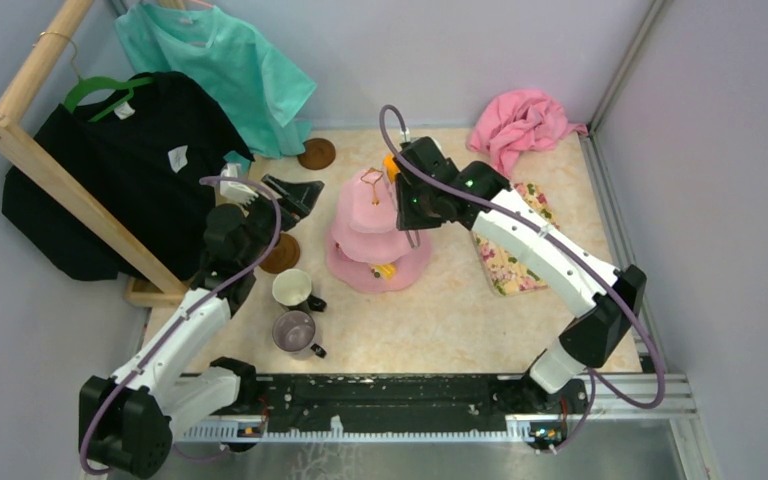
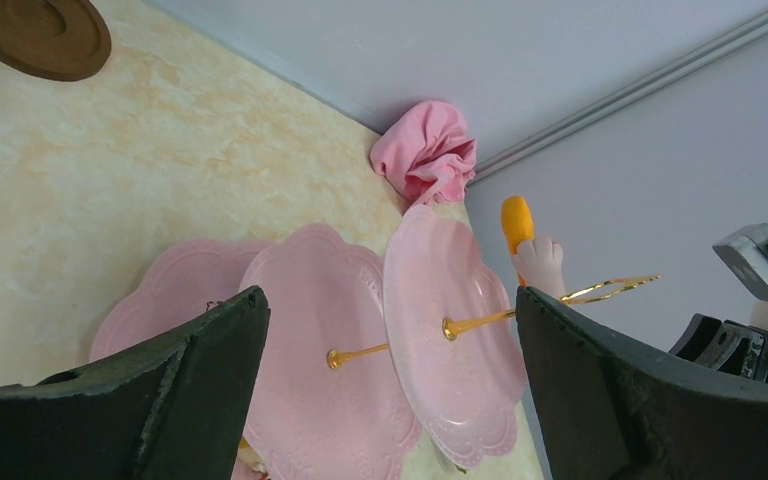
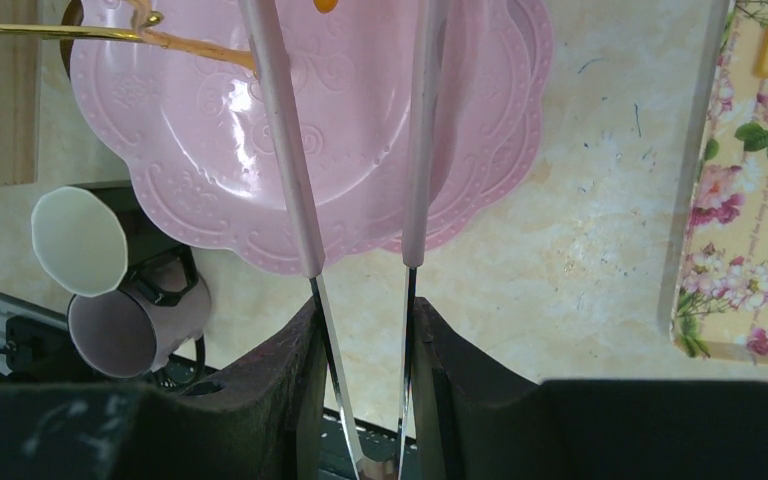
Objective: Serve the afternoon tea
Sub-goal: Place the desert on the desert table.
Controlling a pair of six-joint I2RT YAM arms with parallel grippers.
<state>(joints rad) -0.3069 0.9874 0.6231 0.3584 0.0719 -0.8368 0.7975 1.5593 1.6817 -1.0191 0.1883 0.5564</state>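
Right tool [image 3: 365, 310]: clamped on tongs [image 3: 278, 150].
Left tool [image 2: 390, 305]: wide open, empty.
Risk: snack [image 2: 517, 222] may slip; tongs may snag loop [image 2: 610, 290], tipping stand [image 1: 378, 240].

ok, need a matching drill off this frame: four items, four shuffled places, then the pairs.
Items
1. white ceramic mug
2. crumpled soft pink cloth
3. small orange oval snack
4. flat floral rectangular mat

Places
A. pinched in the pink-handled tongs, up by the top tier of the pink three-tier cake stand
B. far right corner of the table
C. lying flat, right of the stand
D. next to the grey-purple mug

Pairs: 1-D, 2-B, 3-A, 4-C
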